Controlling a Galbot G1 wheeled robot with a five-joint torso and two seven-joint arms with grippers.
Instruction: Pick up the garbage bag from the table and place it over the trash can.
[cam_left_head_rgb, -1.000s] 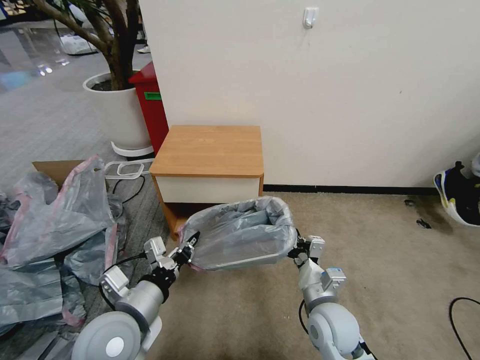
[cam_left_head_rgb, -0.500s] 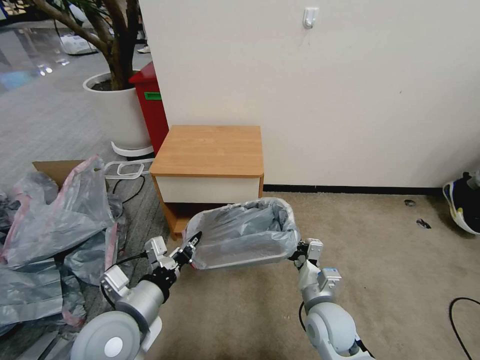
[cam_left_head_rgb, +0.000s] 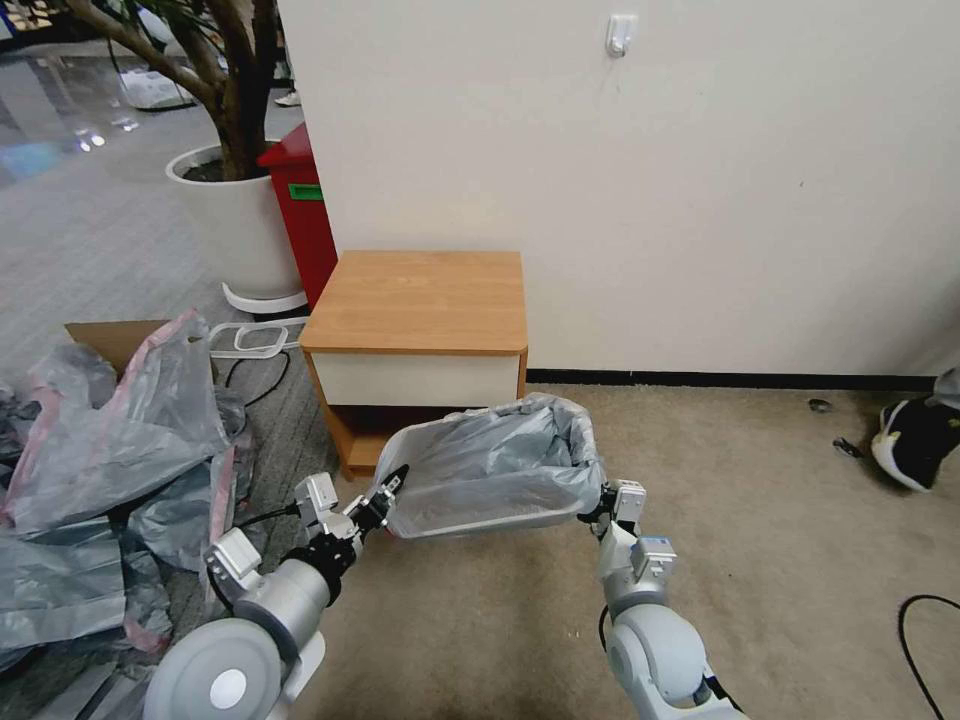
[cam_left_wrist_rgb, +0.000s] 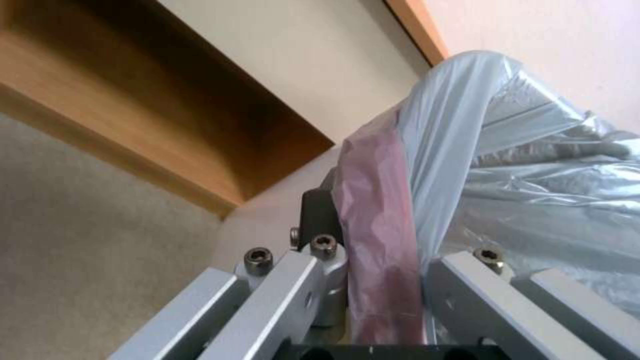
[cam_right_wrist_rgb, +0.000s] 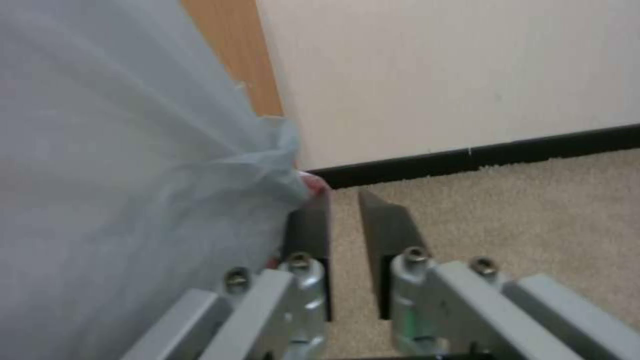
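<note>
Head view: garbage bag (cam_left_head_rgb: 490, 470) stretched between left gripper (cam_left_head_rgb: 388, 490), pinching rim, and parted right gripper (cam_left_head_rgb: 601, 503).

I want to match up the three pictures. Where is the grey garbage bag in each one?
Head view: the garbage bag sits low in the middle, draped over the trash can, between the left gripper and right gripper.
Left wrist view: it runs up from between the jaws, pink band pinched there.
Right wrist view: it covers one whole side, beside the open jaws.
Shared landmark: the table.
</note>
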